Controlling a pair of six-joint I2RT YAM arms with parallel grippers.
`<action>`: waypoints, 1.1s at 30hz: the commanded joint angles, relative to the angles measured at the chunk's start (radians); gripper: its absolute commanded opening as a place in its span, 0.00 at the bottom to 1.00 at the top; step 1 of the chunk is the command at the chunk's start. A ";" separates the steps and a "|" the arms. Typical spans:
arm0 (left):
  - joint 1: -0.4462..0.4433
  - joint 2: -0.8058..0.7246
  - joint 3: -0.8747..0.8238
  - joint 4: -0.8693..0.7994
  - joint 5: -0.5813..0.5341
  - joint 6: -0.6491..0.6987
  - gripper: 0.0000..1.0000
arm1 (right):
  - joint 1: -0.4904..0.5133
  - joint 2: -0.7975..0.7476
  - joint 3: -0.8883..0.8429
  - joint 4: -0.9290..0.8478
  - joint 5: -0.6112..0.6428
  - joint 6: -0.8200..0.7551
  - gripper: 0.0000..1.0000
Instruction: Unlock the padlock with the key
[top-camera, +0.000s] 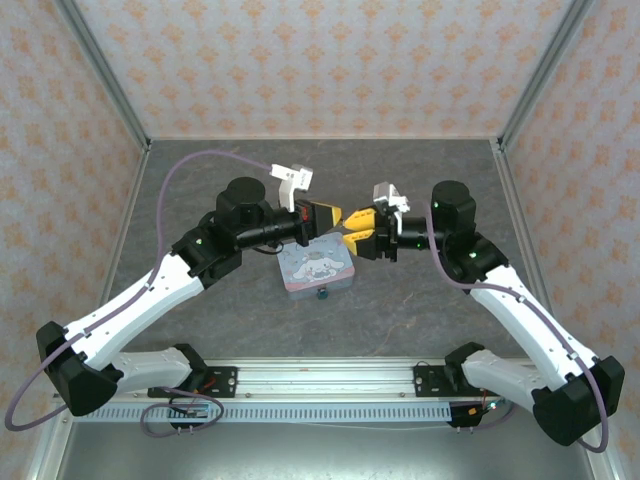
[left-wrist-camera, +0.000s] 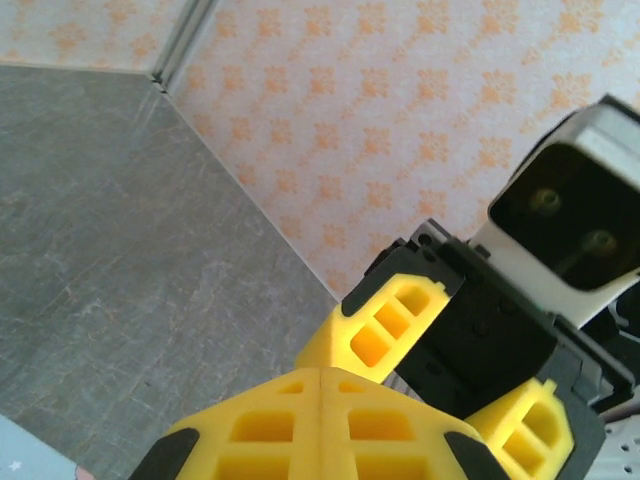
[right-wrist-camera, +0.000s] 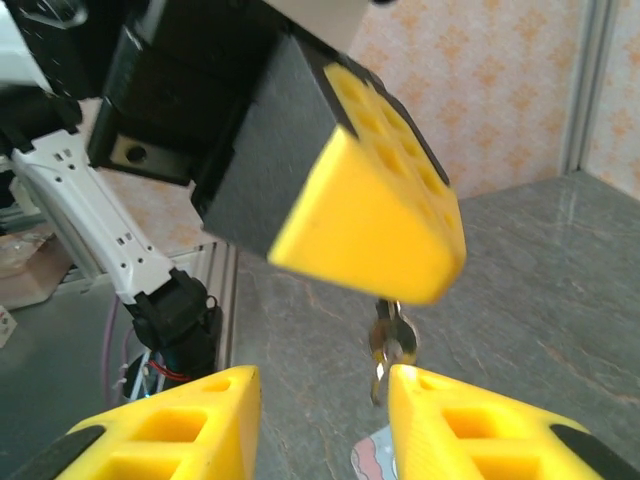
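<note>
My left gripper (top-camera: 340, 215) is shut above the table's middle, its yellow fingertips (left-wrist-camera: 322, 375) pressed flat together. From its tip (right-wrist-camera: 400, 240) hangs the key (right-wrist-camera: 390, 345), a small brownish metal piece on a ring, pinched at its top. My right gripper (right-wrist-camera: 325, 385) faces it, open, and the key dangles close beside the inner edge of its right finger (right-wrist-camera: 450, 410). One of its fingers (left-wrist-camera: 390, 320) sits just short of the left tips. The tiny teal padlock (top-camera: 322, 295) hangs at the front edge of the pastel tin, below both grippers.
The pastel cartoon tin (top-camera: 318, 268) lies flat on the grey table (top-camera: 420, 310) under the grippers. Patterned walls close in the back and both sides. A metal rail (top-camera: 320, 385) with the arm bases runs along the near edge.
</note>
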 joint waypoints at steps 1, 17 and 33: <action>-0.004 -0.012 -0.004 0.066 0.063 0.054 0.00 | -0.007 0.018 0.057 0.005 -0.085 0.016 0.34; -0.004 -0.023 -0.021 0.079 0.079 0.061 0.00 | -0.005 0.044 0.082 -0.013 -0.057 0.026 0.05; -0.004 -0.034 -0.014 0.077 0.059 0.086 0.00 | -0.006 0.022 0.047 -0.108 0.001 -0.043 0.12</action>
